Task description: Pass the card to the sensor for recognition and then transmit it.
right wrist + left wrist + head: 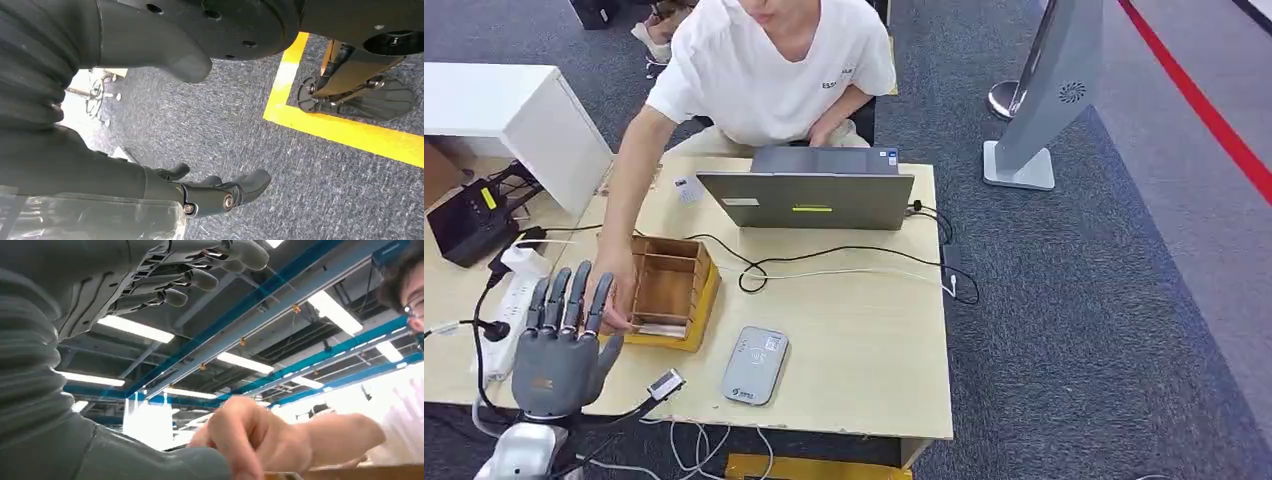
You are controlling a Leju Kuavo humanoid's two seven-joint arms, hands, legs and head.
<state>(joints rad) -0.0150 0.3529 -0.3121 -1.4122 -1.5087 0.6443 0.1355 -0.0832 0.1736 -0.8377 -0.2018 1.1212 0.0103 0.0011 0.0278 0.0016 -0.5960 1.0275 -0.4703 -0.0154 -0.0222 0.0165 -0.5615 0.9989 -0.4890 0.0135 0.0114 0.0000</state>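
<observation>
Card reader and open left hand. No card is in either hand. A pale flat piece (660, 327), possibly the card, lies in the wooden box (667, 290) just beyond the left hand's fingertips; too small to confirm. The grey sensor (755, 366) lies flat on the table (864, 340), near the left hand (560, 342) on its thumb side. The left hand is raised, fingers straight and apart, holding nothing. A person's hand (610, 298) touches the box just past those fingers. The right hand (220, 192) hangs over carpet, fingers loosely extended, holding nothing. A laptop (809, 195) stands farther off.
</observation>
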